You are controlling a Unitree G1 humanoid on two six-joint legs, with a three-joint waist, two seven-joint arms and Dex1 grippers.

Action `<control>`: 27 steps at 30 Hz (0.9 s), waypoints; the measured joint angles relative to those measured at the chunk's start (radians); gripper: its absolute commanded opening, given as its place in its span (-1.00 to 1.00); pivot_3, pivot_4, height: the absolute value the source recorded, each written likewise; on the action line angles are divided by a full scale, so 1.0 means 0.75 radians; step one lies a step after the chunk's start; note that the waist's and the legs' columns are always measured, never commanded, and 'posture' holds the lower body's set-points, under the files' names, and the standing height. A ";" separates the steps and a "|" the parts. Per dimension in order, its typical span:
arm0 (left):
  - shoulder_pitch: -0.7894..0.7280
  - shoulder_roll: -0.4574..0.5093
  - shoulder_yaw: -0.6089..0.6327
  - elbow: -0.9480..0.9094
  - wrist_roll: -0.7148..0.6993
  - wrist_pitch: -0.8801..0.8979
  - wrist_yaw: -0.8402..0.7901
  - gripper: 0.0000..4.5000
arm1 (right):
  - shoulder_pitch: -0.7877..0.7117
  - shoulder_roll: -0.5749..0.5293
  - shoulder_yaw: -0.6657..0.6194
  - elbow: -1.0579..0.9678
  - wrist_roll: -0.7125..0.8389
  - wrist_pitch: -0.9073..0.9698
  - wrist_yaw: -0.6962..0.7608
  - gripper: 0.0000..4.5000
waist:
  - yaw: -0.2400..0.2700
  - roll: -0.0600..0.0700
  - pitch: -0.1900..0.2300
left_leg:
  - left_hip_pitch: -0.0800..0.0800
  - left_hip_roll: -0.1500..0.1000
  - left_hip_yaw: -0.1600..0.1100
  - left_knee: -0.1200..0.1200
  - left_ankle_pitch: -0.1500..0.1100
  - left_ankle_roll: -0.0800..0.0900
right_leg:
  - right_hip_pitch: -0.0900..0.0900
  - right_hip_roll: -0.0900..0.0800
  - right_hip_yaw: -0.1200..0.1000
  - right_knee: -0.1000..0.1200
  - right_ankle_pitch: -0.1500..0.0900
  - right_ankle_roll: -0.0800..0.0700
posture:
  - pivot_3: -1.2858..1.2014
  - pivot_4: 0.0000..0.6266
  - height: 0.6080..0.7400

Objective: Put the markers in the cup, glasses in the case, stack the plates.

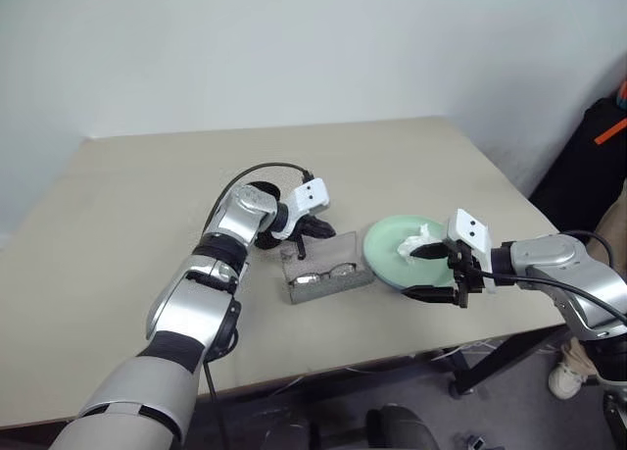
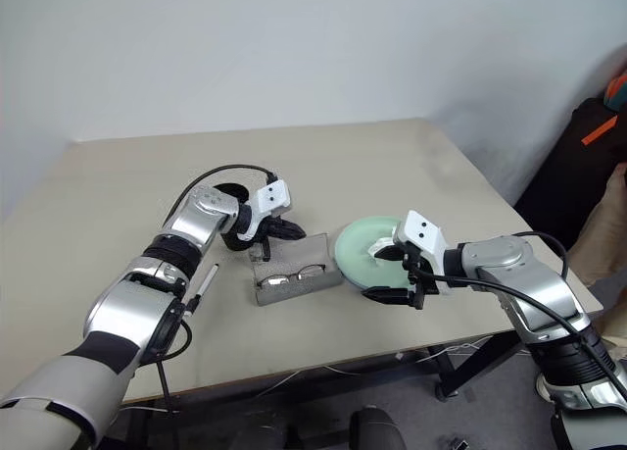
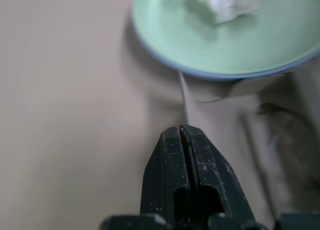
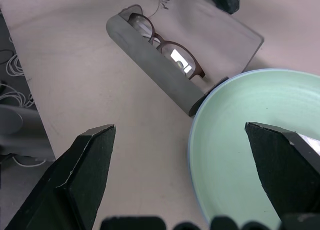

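Right now the glasses (image 4: 167,47) are lying inside the open grey case (image 1: 328,276), which is sitting near the middle of the table (image 1: 127,215), a little toward its front edge. Just beside the case, on the side toward the table's right edge, the green plate (image 1: 387,244) is resting with a blue rim showing under it, so the two plates appear to be stacked. A crumpled white tissue (image 1: 416,244) is lying on the plate.

The left gripper (image 1: 306,236) is hovering over the back of the case with its fingers (image 3: 192,165) pressed together, and a thin edge of the raised lid seems to be pinched at their tips. The right gripper (image 1: 443,274) is hanging over the front right part of the plate with its fingers (image 4: 85,170) spread wide, holding nothing.

Behind the left wrist the black cup (image 2: 230,225) is standing, mostly covered by the arm, so its contents are not showing. One marker (image 2: 204,285) is peeking out beside the left forearm, partly hidden.

The back half and left side of the table are lying bare, leaving plenty of open room. Beyond the right edge a black bag (image 1: 588,166) with orange trim is leaning by the wall, and cables (image 4: 12,64) are trailing on the floor below the front edge.
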 measured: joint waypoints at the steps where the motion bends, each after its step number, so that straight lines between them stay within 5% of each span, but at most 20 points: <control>1: 0.018 0.004 0.000 -0.039 -0.011 0.016 -0.038 -0.99 | 0.000 0.000 0.000 0.000 0.000 0.000 0.000 1.00 | -0.001 0.000 0.000 | 0.000 0.000 0.000 0.000 0.000 0.000 | 0.000 0.000 0.000 0.000 0.000 0.000 | 0.03 -1.00 1.00; 8: 0.191 0.037 -0.079 -0.288 -0.033 0.127 -0.226 -0.99 | -0.003 0.002 0.003 0.002 -0.001 0.000 -0.001 1.00 | -0.004 0.000 0.000 | 0.001 0.001 0.000 0.000 0.000 0.000 | 0.000 0.000 0.000 0.002 0.000 -0.001 | 0.03 -1.00 1.00; 27: 0.314 0.173 -0.054 -0.825 -0.184 0.431 -0.285 -0.99 | -0.028 0.005 0.018 0.015 -0.005 -0.006 0.011 1.00 | -0.005 0.000 0.000 | 0.000 0.002 0.000 0.001 0.000 0.000 | -0.001 0.001 0.000 0.002 -0.001 -0.001 | 0.03 -1.00 1.00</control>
